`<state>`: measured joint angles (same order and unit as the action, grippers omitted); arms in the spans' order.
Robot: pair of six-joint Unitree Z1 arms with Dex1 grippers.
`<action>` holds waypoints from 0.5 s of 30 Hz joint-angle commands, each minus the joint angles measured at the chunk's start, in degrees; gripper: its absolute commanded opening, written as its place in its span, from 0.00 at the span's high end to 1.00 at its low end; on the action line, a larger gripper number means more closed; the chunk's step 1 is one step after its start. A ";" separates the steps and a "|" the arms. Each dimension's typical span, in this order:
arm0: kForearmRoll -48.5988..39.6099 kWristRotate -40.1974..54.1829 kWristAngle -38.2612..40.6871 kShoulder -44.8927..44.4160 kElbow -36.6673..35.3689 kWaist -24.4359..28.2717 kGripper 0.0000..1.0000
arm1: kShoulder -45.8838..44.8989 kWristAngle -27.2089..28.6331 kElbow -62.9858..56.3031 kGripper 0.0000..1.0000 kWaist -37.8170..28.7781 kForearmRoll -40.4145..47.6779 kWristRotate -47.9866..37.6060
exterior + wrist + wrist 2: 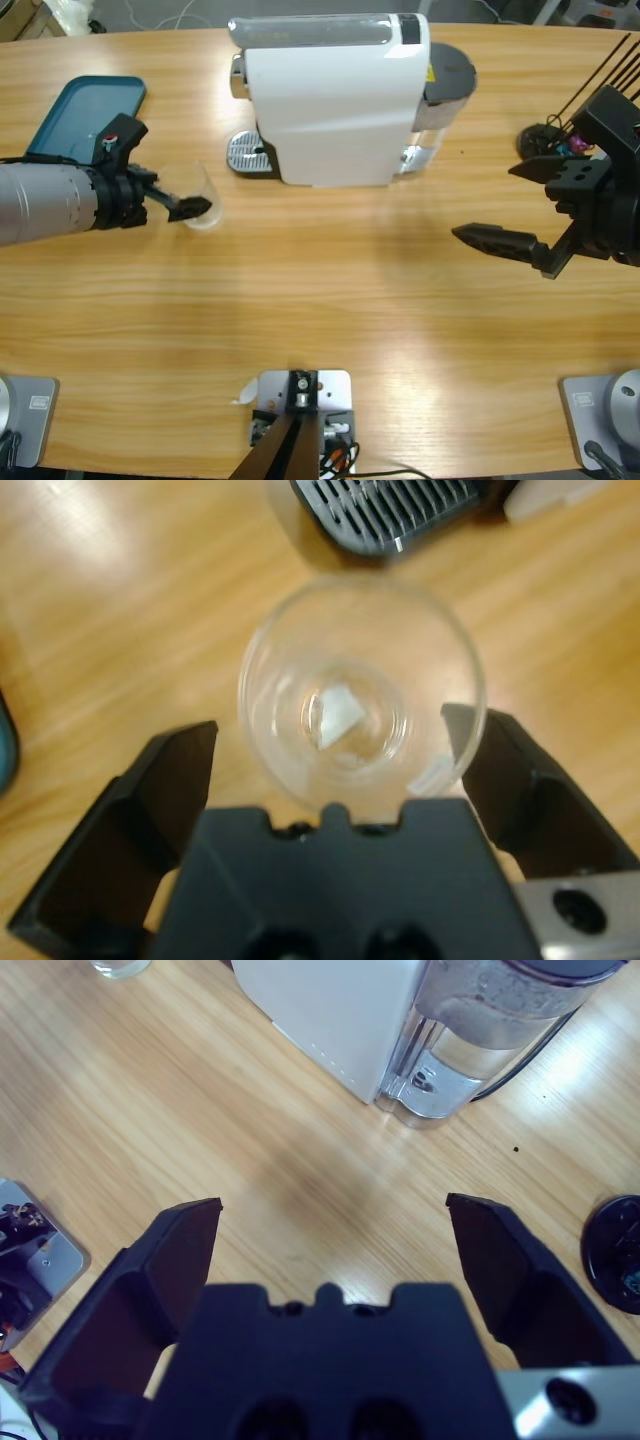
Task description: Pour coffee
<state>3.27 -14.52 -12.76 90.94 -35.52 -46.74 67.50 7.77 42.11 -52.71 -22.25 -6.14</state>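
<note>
A clear glass tumbler (198,192) (360,690) stands on the wood left of the white coffee machine (330,100). It looks empty, and no tan coffee shows in it or anywhere else. My left gripper (190,206) (330,730) is open with the tumbler between its jaws; one jaw touches the glass and the other stands a little off it. The machine's metal drip grate (247,155) (385,510) lies just past the tumbler. My right gripper (500,200) (335,1210) hovers open and holds nothing over bare wood, right of the machine.
A teal tray (85,110) lies at the back left. The machine's water tank (445,80) (500,1020) sits on its right side. A black round holder (545,140) (615,1265) with thin rods stands at the far right.
</note>
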 commanded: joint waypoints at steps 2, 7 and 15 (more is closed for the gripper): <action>3.97 -1.60 -2.88 4.78 1.51 -0.45 0.06 | 0.09 -1.09 -1.94 0.00 0.59 0.54 -0.71; 4.37 -2.10 -2.88 5.23 1.51 -0.44 0.67 | 0.17 -1.18 -1.96 0.00 0.59 0.62 -0.71; 8.45 2.19 -1.84 0.93 0.05 -0.54 0.98 | 0.17 -1.04 -2.12 0.00 0.59 1.01 -0.71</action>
<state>8.06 -15.76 -14.62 93.88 -35.49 -46.78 67.50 7.77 42.10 -52.71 -21.99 -6.14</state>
